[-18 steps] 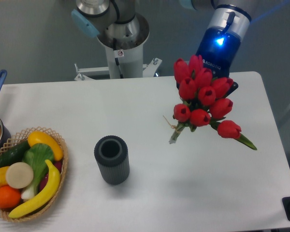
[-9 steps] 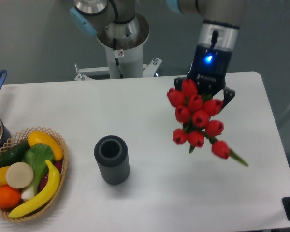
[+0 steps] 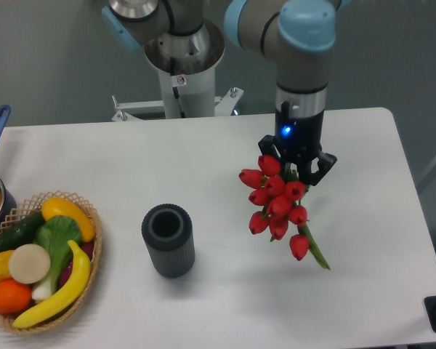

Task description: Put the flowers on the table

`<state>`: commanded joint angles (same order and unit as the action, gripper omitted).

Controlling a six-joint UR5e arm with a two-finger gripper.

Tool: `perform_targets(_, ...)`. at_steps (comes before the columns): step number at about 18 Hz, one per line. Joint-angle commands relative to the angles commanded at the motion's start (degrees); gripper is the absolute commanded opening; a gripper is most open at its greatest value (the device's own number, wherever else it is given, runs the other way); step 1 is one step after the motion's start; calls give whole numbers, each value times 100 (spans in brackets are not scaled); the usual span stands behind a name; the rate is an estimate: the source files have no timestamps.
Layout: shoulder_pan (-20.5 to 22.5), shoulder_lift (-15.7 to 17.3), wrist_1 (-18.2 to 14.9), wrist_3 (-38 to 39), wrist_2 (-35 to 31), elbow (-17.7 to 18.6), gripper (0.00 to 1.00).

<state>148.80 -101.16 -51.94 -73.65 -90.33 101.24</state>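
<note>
The arm's wrist points down at a slant over the right half of the table (image 3: 203, 156), a blue light glowing on its black end. The gripper (image 3: 298, 171) is clenched on the flowers (image 3: 277, 205), its dark fingers (image 3: 324, 164) showing on either side of the bunch's top. The red tulip heads hang below it, one green leaf trailing lower right. A dark ribbed cylinder (image 3: 168, 240) stands well to their left; a fruit basket (image 3: 87, 265) sits at the far left edge
</note>
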Motion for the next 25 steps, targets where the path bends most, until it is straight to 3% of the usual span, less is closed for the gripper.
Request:
perform_targets(8, -431, -817, 18, -106, -783, 45, 38)
perform_targets(14, -607, -1117, 53, -80, -1083, 36, 38)
perform_targets(16, -616, -1161, 62, -97, -1083, 36, 49)
perform_targets(19, -616, -1179, 79, -97, -1074, 27, 56)
perform_targets(23, -607, -1143, 97, -141, -1031, 10, 90)
perform_targets(25, -589, -1100, 105, -141, -1022, -8, 100)
